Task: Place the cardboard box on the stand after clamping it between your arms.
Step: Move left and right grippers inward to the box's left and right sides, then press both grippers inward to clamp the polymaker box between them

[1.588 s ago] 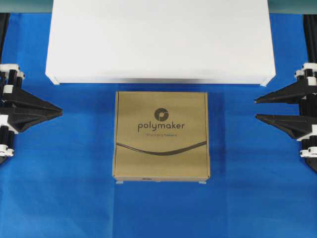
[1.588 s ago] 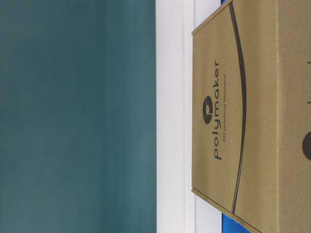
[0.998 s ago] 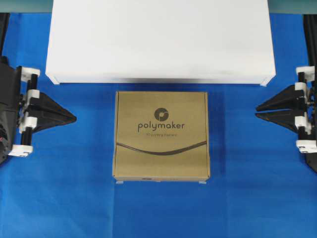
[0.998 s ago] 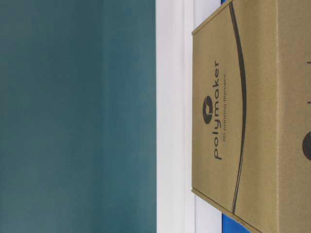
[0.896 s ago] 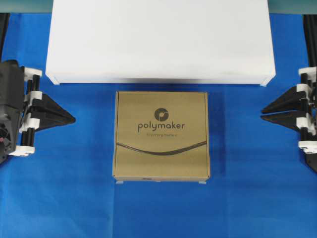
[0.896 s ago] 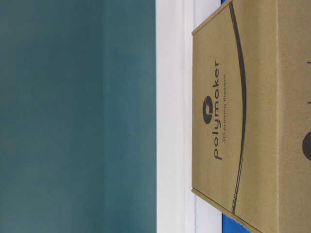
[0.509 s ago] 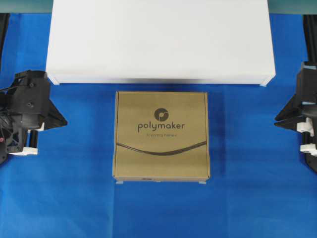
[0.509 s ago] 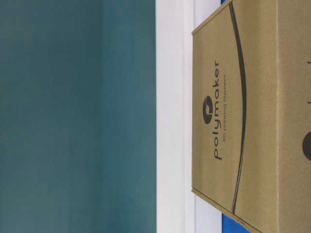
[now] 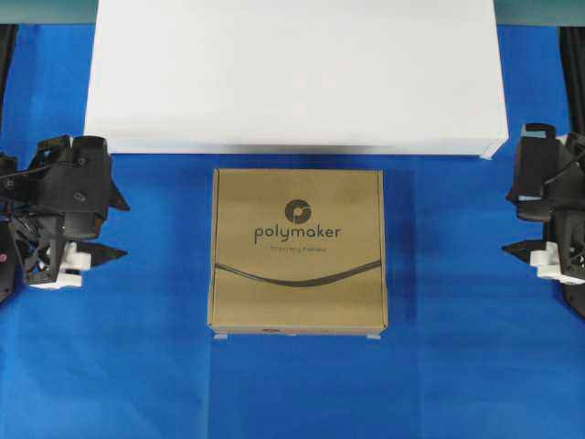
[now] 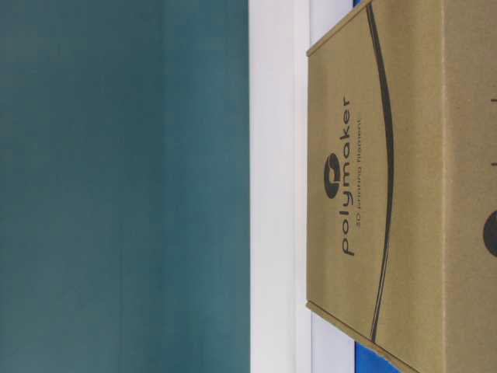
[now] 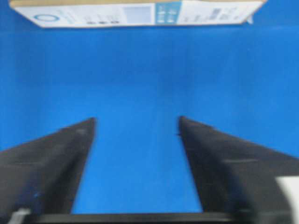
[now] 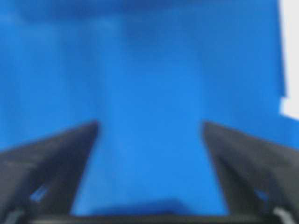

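The brown cardboard box (image 9: 297,251) lies flat on the blue cloth, just in front of the white stand (image 9: 292,73). My left gripper (image 9: 122,227) stands open at the left, well apart from the box's left side. In the left wrist view its fingers (image 11: 70,154) spread wide over bare cloth, and the box's labelled side (image 11: 140,13) shows far ahead. My right gripper (image 9: 508,221) stands open at the right, also apart from the box. Between its blurred fingers (image 12: 60,158) I see only cloth. The table-level view shows the box (image 10: 380,186) against the stand (image 10: 279,186).
Blue cloth (image 9: 146,366) covers the table around the box. A strip of cloth separates the box from each gripper. A corner of the stand (image 12: 290,60) shows at the right edge of the right wrist view. A teal wall (image 10: 116,186) lies behind.
Both grippers were shut half a second ago and now stand open. Both wrists have tipped further over near the table's sides. The box has not moved.
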Robot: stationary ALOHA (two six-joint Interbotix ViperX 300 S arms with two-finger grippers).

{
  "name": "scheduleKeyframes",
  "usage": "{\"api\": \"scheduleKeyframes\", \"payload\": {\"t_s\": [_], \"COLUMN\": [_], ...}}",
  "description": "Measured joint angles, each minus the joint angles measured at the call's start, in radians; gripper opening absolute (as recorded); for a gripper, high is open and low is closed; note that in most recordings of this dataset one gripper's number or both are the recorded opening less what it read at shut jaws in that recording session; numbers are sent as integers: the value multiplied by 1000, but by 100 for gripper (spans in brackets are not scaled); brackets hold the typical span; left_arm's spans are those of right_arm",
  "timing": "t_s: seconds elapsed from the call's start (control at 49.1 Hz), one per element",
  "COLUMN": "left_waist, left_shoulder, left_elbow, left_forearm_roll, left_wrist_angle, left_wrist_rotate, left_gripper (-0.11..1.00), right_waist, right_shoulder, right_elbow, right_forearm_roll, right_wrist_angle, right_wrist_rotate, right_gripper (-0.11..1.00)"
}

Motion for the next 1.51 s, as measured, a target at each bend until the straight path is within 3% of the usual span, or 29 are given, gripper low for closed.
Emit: {"api": "scheduleKeyframes", "payload": {"t_s": [0.061, 0.265, 0.733, 1.018, 1.507], "left_waist": [5, 11, 8, 8, 8], "left_shoulder": [9, 61, 331, 440, 549], "left_elbow": [9, 26, 15, -32, -89], "left_forearm_roll": [2, 0, 0, 0, 0], "left_wrist_angle": [-11, -89, -322, -347, -416], "left_wrist_rotate": [-9, -21, -26, -41, -32], "left_gripper": [88, 86, 86, 86, 86], "right_waist": [-5, -18, -18, -3, 12], "right_shoulder": [12, 81, 377, 569, 739], "right_elbow": [-2, 0, 34, -41, -150], "right_forearm_roll": [-3, -9, -9, -9, -9], "right_wrist_angle": [-2, -38, -388, -505, -592], "right_wrist_rotate": [2, 2, 0, -2, 0], "right_gripper": [100, 99, 99, 99, 99]}}
